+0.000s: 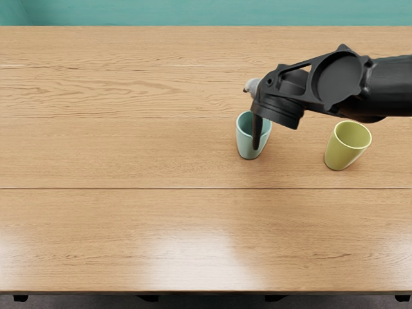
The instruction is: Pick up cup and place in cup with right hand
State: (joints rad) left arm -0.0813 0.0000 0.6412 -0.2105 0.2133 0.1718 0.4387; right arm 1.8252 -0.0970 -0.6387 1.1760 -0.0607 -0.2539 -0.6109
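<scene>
My right hand (275,111) reaches in from the right edge, seen from above, with its dark front part over a light blue cup (244,143). Part of the hand covers the right side of that cup's rim and wall, and whether it grips the cup cannot be made out. The blue cup appears upright on the table. To the right, below the forearm, a yellow-green cup (342,154) stands with its mouth up and its inside showing. The two cups are apart.
The wooden table (129,154) spans the view, with its near edge along the bottom. Behind its far edge is a teal wall (193,13). The right forearm (389,87) passes just beyond the yellow-green cup.
</scene>
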